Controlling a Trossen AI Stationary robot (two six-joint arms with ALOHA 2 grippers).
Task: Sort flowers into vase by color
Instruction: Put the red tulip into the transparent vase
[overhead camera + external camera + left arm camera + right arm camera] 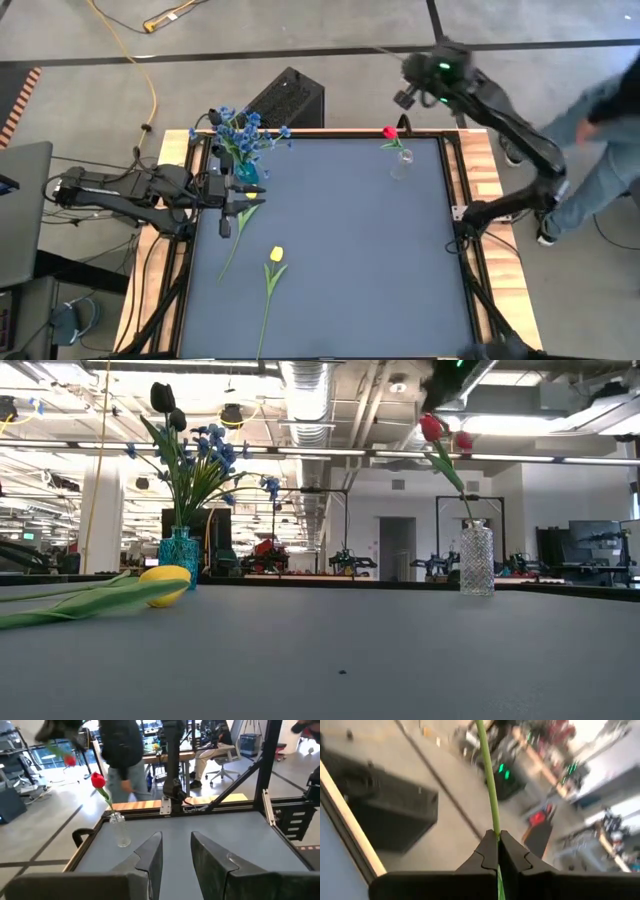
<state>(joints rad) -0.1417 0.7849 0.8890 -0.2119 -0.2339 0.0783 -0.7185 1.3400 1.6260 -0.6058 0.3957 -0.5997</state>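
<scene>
A bunch of blue flowers (pixel 245 135) stands in a teal vase (pixel 180 557) at the table's far left. One red tulip (pixel 390 132) stands in a clear vase (pixel 477 558) at the far right. A yellow tulip (pixel 276 254) lies flat on the mat, and a second green stem (pixel 238 238) lies beside it. My left gripper (pixel 175 837) is open and high over the mat by the teal vase, holding nothing. My right gripper (pixel 408 70) is raised high beyond the far edge, shut on a red tulip's stem, with the blossom (pixel 462 440) near the clear vase's tulip. My right gripper pinches the thin green stem (pixel 493 820) between its two shut fingers, and the stem runs on straight past the fingertips. The tulip is lifted clear of the table. Its red blossom (pixel 70 760) shows blurred just below the gripper, above the clear vase.
A black box (pixel 285 100) stands on the floor beyond the far edge. A person (pixel 600 140) stands at the table's right side, close to the right arm. The mat's middle and near right (pixel 380 270) are bare.
</scene>
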